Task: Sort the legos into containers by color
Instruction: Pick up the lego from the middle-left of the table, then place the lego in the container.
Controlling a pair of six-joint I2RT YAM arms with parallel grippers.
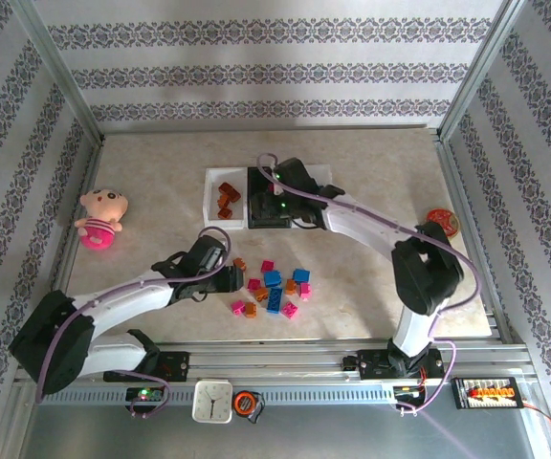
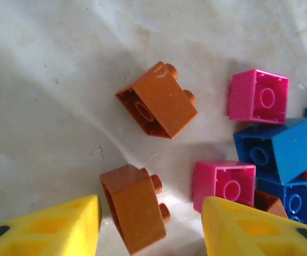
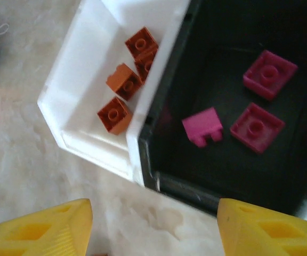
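Orange-brown, sorted: four orange-brown legos (image 3: 127, 80) lie in the white tray (image 3: 84, 141) at the left end of the row.
Magenta-pink, sorted: three magenta-pink legos (image 3: 260, 125) lie in the black tray (image 3: 196, 186), which touches the white tray along one wall.
Blue, sorted: I see no blue legos (image 1: 273, 279) in the part of the second white tray (image 1: 321, 172) that shows; the rest is hidden under the right arm.
Loose pile: about a dozen bricks of all three colours lie close together in the loose pile (image 1: 271, 287) on the table (image 1: 161, 172), well apart from the trays and near the left arm.
Brick in hand: one orange-brown brick (image 2: 135, 205) lies on its side between the yellow fingers, at the edge of the pile.
Left gripper: the left gripper (image 2: 151, 224) is low over the table, jaws half apart on either side of this brick. A gap shows on one side, so I judge it is not clamped yet.
Right gripper: the right gripper (image 3: 153, 229) hovers over the near edge of the two trays, jaws wide, nothing between them.
Progress: I judge less than half is done. Orange and pink are started; all visible blue bricks are left.
Around: a plush doll (image 1: 100, 215) lies at the left, a red tin (image 1: 442, 222) at the right.
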